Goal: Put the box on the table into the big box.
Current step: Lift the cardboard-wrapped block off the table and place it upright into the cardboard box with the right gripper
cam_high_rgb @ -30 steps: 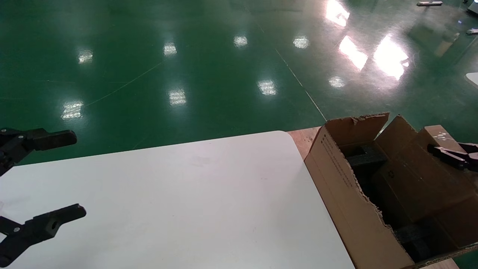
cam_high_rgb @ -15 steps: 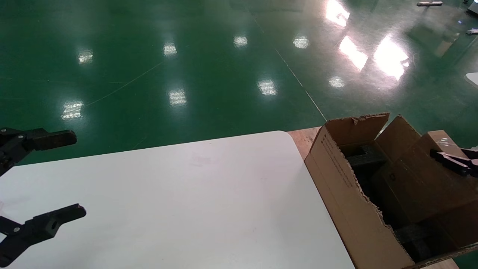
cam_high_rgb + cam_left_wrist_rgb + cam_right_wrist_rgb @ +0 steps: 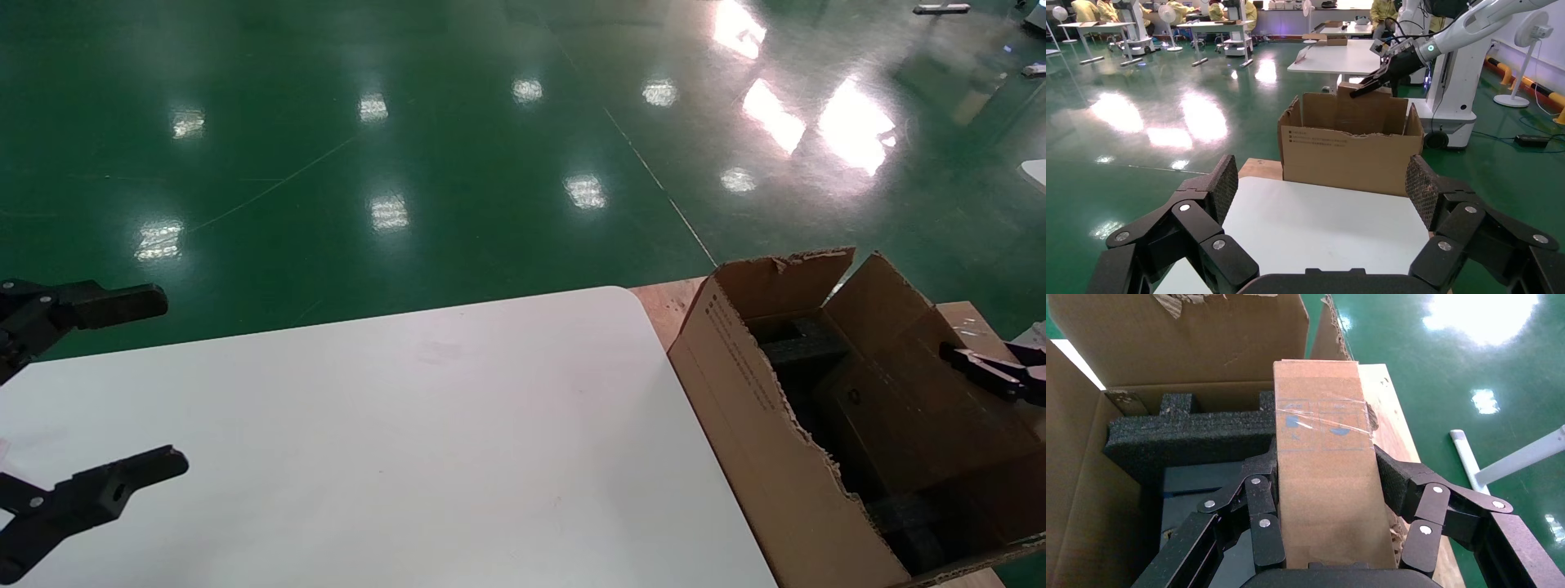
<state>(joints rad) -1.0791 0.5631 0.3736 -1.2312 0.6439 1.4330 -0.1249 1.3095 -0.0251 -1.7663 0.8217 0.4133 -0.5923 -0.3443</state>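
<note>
Just 1 box [image 3: 1324, 459], 1 big box [image 3: 784, 457], 2 pincers.

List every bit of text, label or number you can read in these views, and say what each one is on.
Nothing can be read word for word.
Black print in several lines on the big box's side wall: too small to read.
Blue marks under clear tape on the box held by the right gripper: blurred, no letters made out.
Table and left gripper: no text.
</note>
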